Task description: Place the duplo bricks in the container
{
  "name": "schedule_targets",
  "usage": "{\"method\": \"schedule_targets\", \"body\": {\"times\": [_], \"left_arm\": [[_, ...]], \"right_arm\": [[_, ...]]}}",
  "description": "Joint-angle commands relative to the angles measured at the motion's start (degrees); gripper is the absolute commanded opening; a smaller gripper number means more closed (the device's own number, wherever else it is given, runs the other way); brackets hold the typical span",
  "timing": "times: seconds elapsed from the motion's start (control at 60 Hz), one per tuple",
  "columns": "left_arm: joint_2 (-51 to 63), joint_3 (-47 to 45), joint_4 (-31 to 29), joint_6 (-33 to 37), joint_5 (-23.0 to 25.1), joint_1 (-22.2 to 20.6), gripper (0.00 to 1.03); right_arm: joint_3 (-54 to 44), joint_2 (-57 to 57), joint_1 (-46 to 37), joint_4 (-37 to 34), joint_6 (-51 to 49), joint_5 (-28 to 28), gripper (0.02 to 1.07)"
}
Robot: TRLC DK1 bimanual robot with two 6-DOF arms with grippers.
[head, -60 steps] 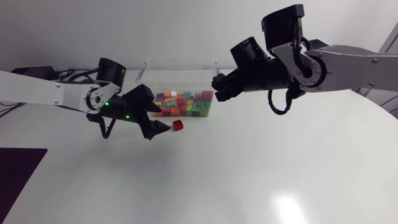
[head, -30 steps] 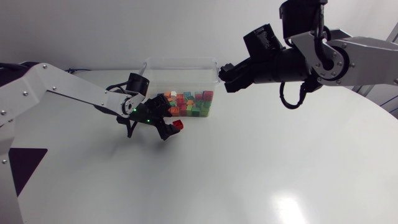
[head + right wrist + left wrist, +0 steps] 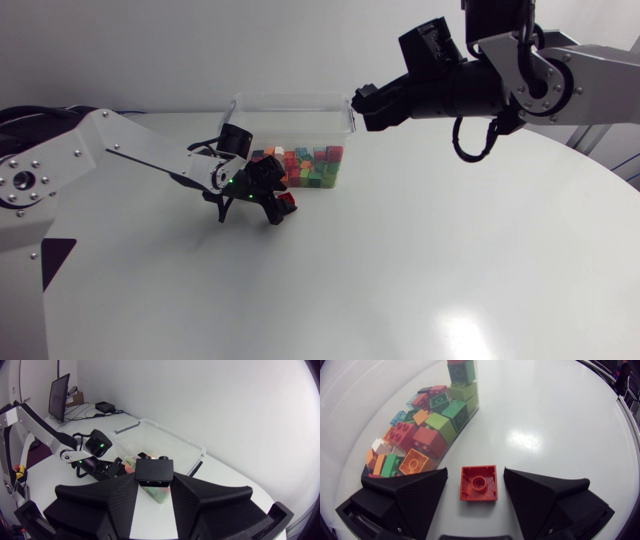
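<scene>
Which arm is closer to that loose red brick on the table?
The left arm. Its open jaws sit either side of the red brick; the right arm hangs by the container's far corner.

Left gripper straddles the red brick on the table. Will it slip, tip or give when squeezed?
The small red square plastic brick looks rigid: probably no give. Lying flat, it should not tip. On the glossy white table it may slide if the left gripper closes off-centre.

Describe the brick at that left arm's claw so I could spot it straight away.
Find the clear container full of coloured bricks. Just outside its wall, a square red brick lies on the white table between the open fingers of the left gripper. It is the only brick not in the container.
</scene>
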Motion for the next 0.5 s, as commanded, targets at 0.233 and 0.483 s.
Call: {"method": "schedule_targets", "body": {"times": [0.233,0.483], "left_arm": [[-7.28,-7.05,-0.68,0.12,-0.24,0.25,0.28],[-18.8,-14.52,-3.22,0.91,-0.06,0.78,0.28]], "right_arm": [[8.28,11.84,-0.58,5.34,2.03,-0.08,0.31],[17.25,21.24,0.74,6.13,3.0,-0.16,0.31]]}}
